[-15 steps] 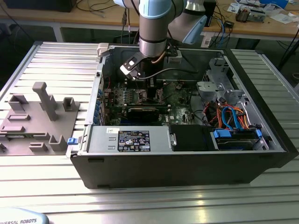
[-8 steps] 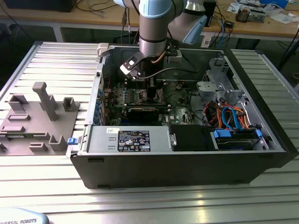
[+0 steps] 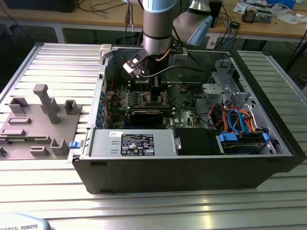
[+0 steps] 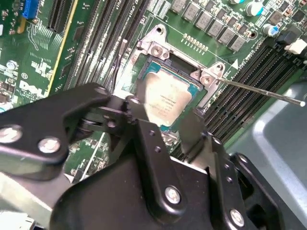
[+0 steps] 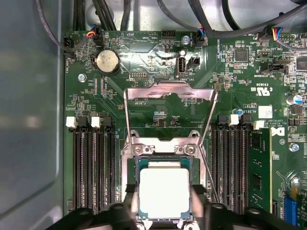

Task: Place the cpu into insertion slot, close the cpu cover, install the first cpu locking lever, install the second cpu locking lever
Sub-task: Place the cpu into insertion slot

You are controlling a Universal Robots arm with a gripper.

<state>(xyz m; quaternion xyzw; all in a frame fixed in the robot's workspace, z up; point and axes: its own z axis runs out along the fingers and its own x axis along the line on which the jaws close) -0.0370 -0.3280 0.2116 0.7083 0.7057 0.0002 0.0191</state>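
The cpu [image 5: 164, 189] [image 4: 165, 98], a small square chip with a dull silver top, lies in the insertion slot [image 5: 135, 165] [image 4: 165, 60] on the green motherboard [image 5: 230, 72]. My gripper [image 5: 164, 203] [image 4: 160, 117] is right over it, and its black fingers [image 5: 130, 196] stand open at two opposite edges of the chip. The cpu cover [image 5: 165, 87] stands swung up behind the slot, its window open to the board. A thin locking lever [image 4: 259, 91] sticks out from the slot's corner. In the exterior view the gripper [image 3: 154, 88] reaches down into the computer case.
Long black memory slots [image 5: 93, 167] run on both sides of the socket. The open computer case [image 3: 192, 163] holds a power supply [image 3: 136, 143], drive cage and cables [image 3: 237, 120]. A grey fixture block [image 3: 43, 120] stands on the ribbed table at the exterior view's left.
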